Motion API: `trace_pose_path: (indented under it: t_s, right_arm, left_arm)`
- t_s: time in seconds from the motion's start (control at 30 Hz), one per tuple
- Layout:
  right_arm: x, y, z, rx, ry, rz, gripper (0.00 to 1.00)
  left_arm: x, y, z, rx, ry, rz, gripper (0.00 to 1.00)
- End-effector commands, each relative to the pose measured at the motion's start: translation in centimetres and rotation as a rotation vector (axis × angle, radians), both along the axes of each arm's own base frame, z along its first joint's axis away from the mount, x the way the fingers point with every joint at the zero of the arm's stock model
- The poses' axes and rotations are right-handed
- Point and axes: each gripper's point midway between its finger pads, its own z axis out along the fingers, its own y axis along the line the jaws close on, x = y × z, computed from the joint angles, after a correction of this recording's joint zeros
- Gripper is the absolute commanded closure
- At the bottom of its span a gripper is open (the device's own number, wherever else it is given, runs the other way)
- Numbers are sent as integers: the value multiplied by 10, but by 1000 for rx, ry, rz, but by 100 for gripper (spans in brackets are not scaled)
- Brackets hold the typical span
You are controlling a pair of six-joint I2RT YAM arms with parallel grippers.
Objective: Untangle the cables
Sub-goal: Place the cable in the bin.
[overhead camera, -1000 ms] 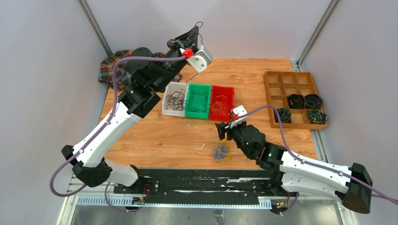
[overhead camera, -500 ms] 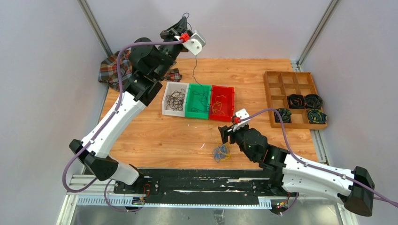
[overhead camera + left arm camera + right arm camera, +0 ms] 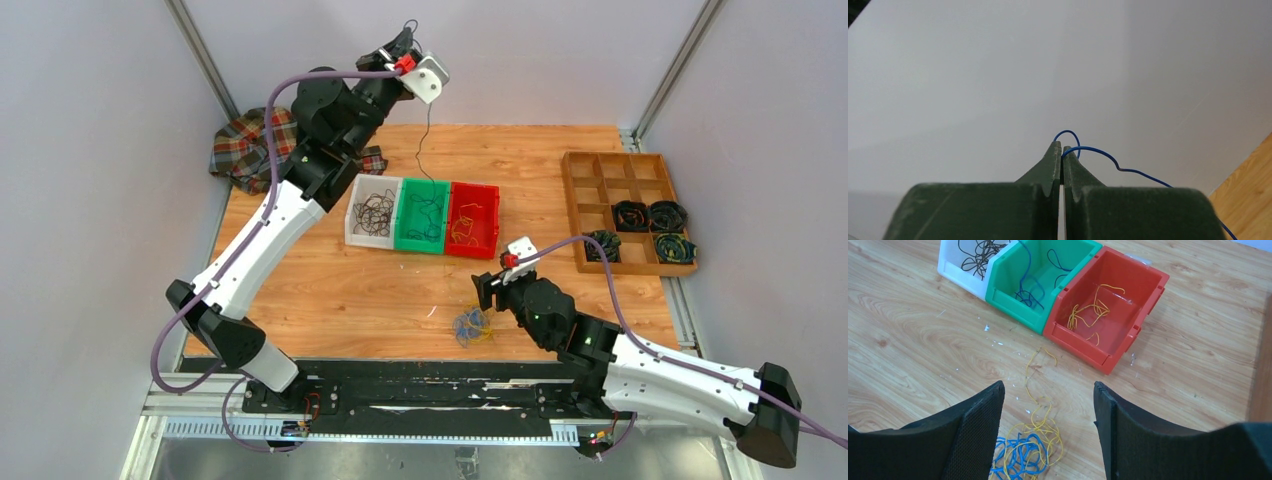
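I've got the left gripper (image 3: 1062, 150) clenched on a blue wire (image 3: 1098, 151) that hangs into the green bin (image 3: 1013, 302), which holds blue loops. The white bin (image 3: 955, 270) holds black wires and the red bin (image 3: 1083, 347) yellow ones. My right gripper (image 3: 1047, 386) hangs released over the cables (image 3: 1025, 455), which lie near of the red bin.

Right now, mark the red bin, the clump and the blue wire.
red bin (image 3: 1074, 348), right wrist view, near outer wall.
clump (image 3: 1023, 456), right wrist view, its blue middle.
blue wire (image 3: 1089, 147), left wrist view, top of its arch.
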Motion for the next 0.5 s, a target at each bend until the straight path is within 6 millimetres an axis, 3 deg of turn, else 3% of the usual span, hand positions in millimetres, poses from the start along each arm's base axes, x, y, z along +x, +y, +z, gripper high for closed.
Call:
trace_pose_path:
  t_s: [0.0, 0.1, 0.2, 0.33, 0.47]
  right_arm:
    - [3, -7, -8, 1, 23, -34, 35]
    - [4, -6, -9, 0, 24, -35, 35]
    - [5, -5, -8, 5, 23, -35, 35]
    - [5, -7, -7, 9, 20, -39, 35]
    - [5, -12, -6, 10, 15, -52, 35]
  left_arm:
    - [-28, 12, 60, -136, -106, -63, 99]
    - [-33, 12, 67, -149, -116, -82, 100]
    - [-28, 11, 56, -122, -103, -67, 99]
    - [-16, 4, 20, -47, -39, -52, 99]
    - [-3, -8, -37, 91, 60, -53, 99]
